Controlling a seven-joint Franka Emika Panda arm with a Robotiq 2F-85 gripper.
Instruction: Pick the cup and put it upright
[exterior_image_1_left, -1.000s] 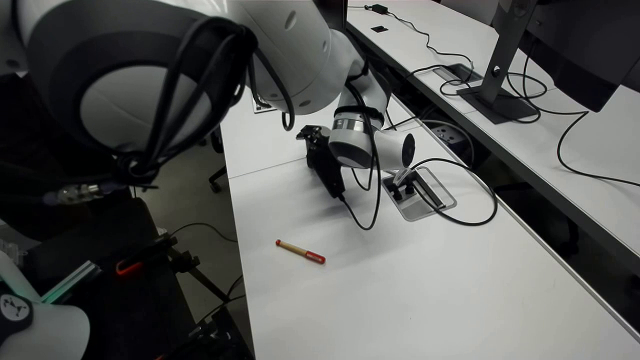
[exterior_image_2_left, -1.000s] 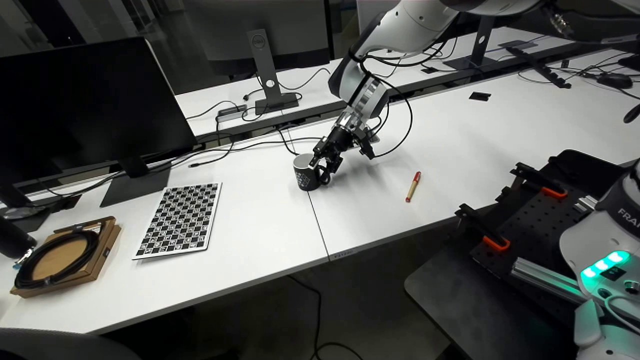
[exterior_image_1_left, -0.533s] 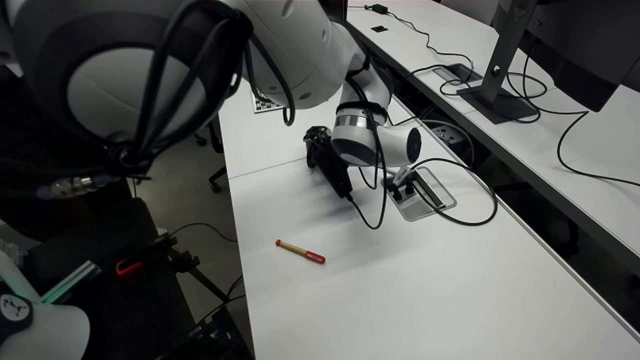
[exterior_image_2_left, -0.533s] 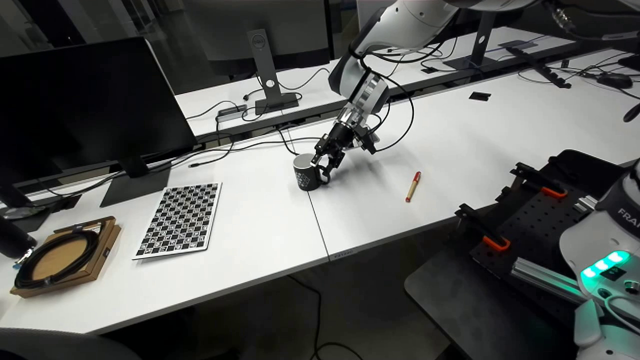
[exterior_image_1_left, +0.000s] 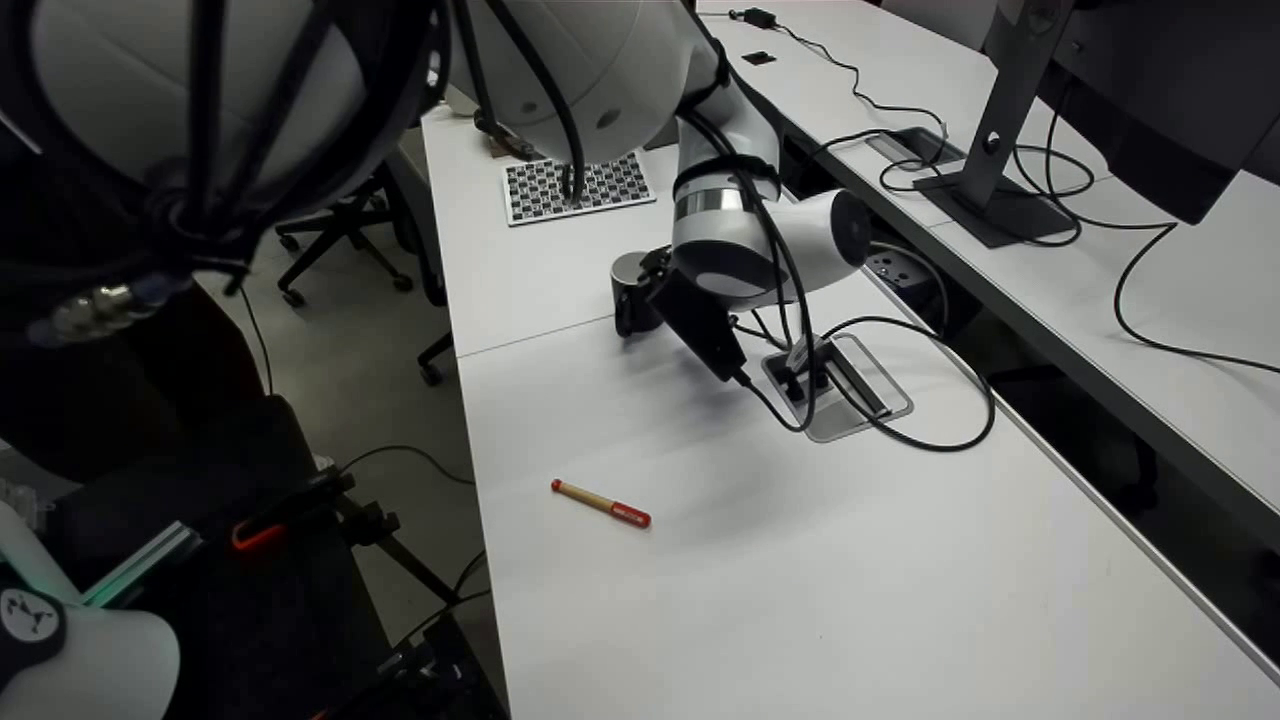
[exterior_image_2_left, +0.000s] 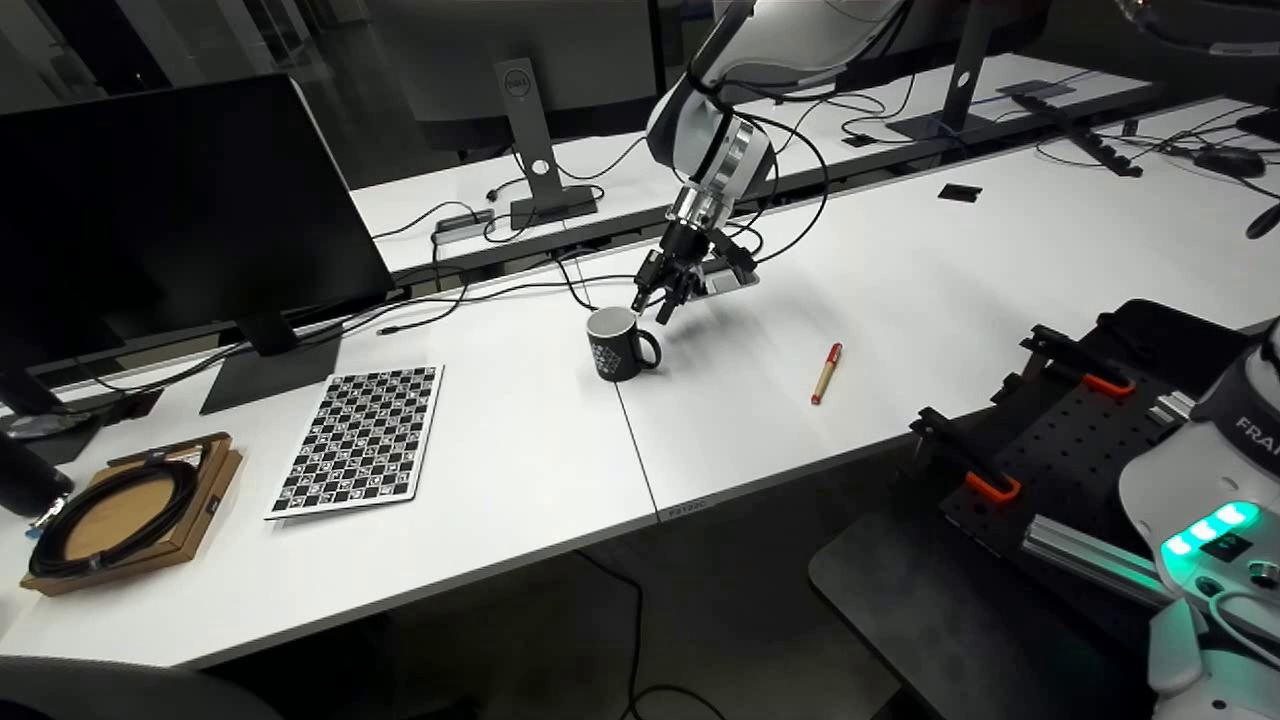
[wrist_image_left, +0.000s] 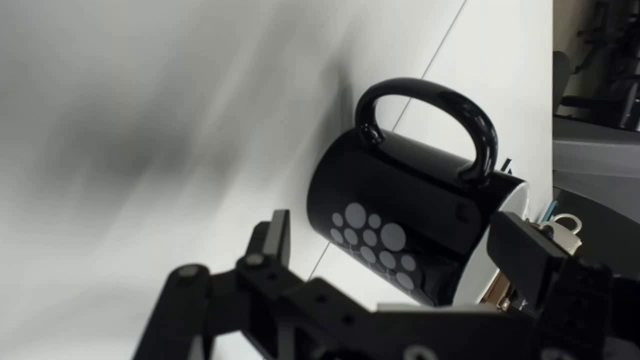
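Right now, the black mug (exterior_image_2_left: 612, 352) is seen upright on the white desk (exterior_image_2_left: 520, 440) at the panel seam (exterior_image_2_left: 637, 450), its handle (wrist_image_left: 442, 96) turned to the side where the red-and-tan pen (exterior_image_2_left: 826, 374) is laid. The gripper (wrist_image_left: 394, 237) is held just beside the black mug, its fingers (wrist_image_left: 281, 235) spread apart; whether contact is made cannot be told. A checkerboard panel (exterior_image_2_left: 360, 440) is laid well apart in both exterior views.

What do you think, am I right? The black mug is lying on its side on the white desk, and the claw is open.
Not quite: the black mug isn't on its side. It stands upright on the white desk in both exterior views. The claw is open, as you say.
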